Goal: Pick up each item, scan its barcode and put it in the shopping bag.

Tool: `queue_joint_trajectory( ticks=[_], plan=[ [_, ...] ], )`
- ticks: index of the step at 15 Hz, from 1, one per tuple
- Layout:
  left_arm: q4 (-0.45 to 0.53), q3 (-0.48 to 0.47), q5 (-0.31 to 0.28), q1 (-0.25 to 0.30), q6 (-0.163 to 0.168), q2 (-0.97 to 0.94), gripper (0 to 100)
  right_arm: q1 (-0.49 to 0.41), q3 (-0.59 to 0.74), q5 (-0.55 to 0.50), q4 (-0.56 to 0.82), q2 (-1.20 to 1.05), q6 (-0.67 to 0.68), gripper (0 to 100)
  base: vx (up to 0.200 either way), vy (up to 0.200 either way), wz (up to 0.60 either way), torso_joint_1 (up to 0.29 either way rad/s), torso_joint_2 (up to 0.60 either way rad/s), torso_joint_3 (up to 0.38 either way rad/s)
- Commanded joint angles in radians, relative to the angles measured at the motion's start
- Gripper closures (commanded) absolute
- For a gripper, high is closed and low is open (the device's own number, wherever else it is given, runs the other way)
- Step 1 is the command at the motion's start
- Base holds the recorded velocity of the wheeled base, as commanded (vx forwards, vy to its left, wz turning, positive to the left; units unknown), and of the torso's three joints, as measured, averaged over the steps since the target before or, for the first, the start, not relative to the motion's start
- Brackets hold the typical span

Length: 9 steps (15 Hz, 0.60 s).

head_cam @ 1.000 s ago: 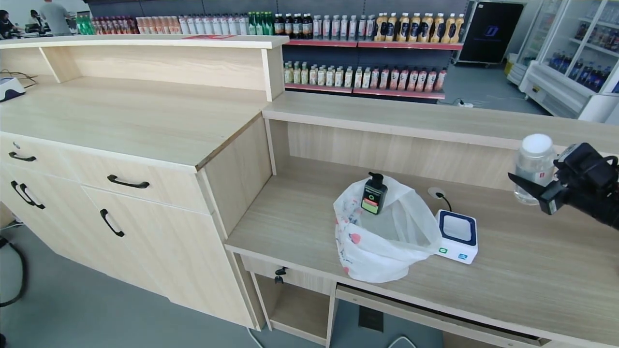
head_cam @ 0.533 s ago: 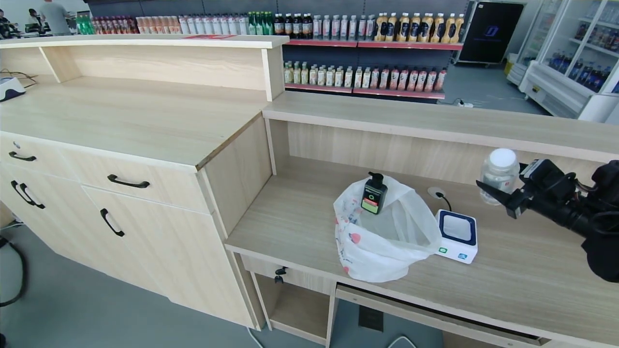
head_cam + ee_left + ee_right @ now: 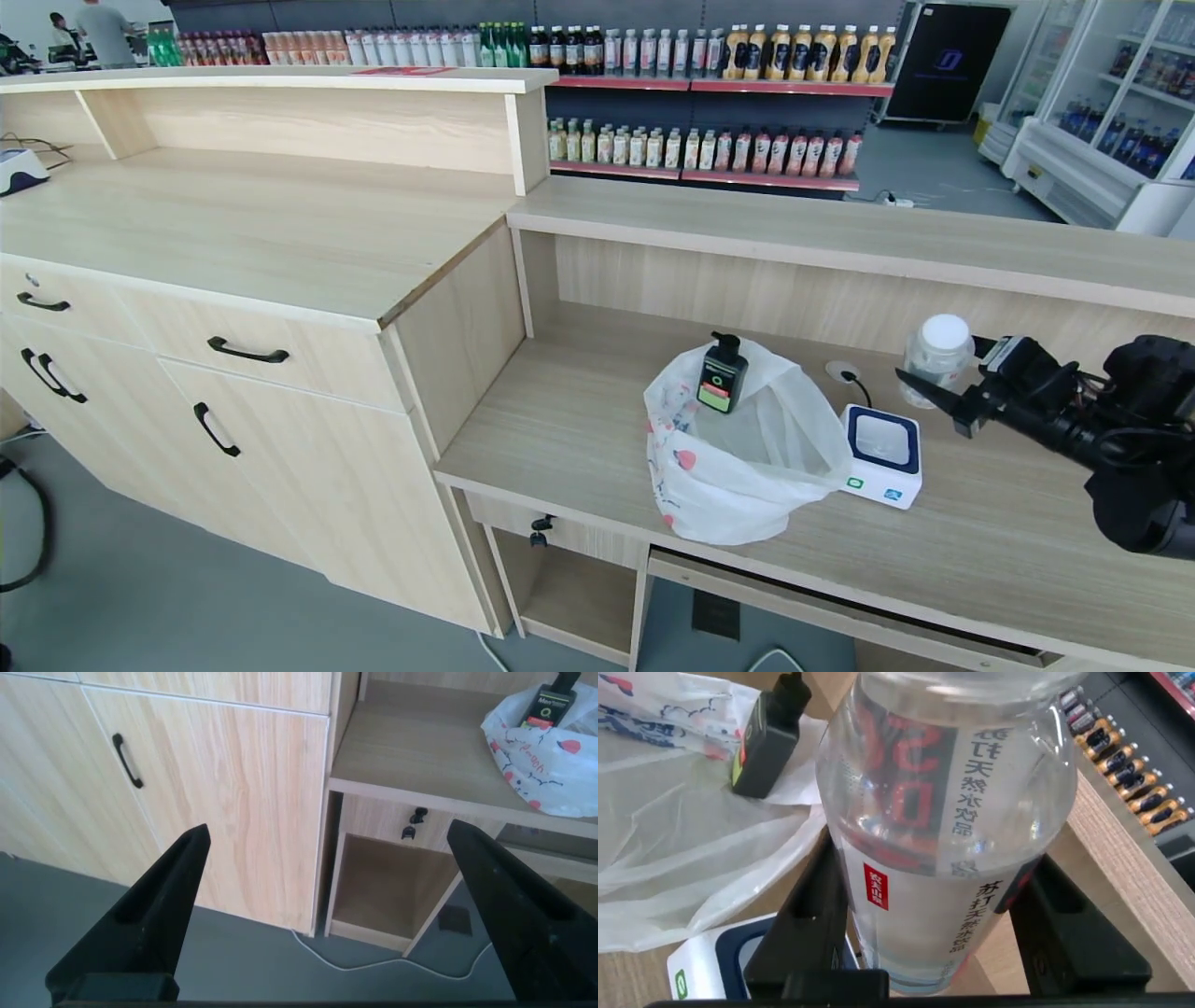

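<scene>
Item 1, pump bottle (image 3: 722, 376): upright inside the bag (image 3: 738, 485), which sits open on the bench (image 3: 980, 532). We count this one as done (its scan we can only presume).

Item 2, bottle (image 3: 936, 359): clear, white cap, upright and lifted off the bench. The right gripper (image 3: 926, 381) has its fingers (image 3: 808, 924) closed on either side of the bottle's body. It hangs just beyond the scanner (image 3: 883, 455), towards the robot's right, near the window but not squarely over it. Picked up: yes. Scanned: not yet, in our judgement. Bagged: no.

Item 3, scanner: flat on the bench, touching the bag's right side, window facing up.

Item 4, left gripper (image 3: 327, 915): out in front of the cupboard (image 3: 234, 793), higher than the bench top, fingers (image 3: 140, 915) spread wide with nothing between them.

Left to do, as we read it: present the bottle's barcode to the scanner, then carry it across and drop it into the bag.

Change over the past second: the right arm has brought the bottle down and leftward from high at the right edge to its place by the scanner. Bag, pump bottle and scanner lie as they did.
</scene>
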Motion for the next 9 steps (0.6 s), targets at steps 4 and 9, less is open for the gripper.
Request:
queue_joint_trajectory(
  ticks=[4, 9],
  plan=[
    [0.0, 0.0, 0.0, 0.0, 0.0, 0.001, 0, 0.0, -0.046, 0.016, -0.059, 0.07, 0.035, 100, 0.0, 0.0, 0.0, 0.0, 0.0, 0.0],
    [0.0, 0.0, 0.0, 0.0, 0.0, 0.001, 0, 0.003, -0.063, 0.018, -0.088, 0.108, 0.064, 100, 0.0, 0.0, 0.0, 0.0, 0.0, 0.0]
  ],
)
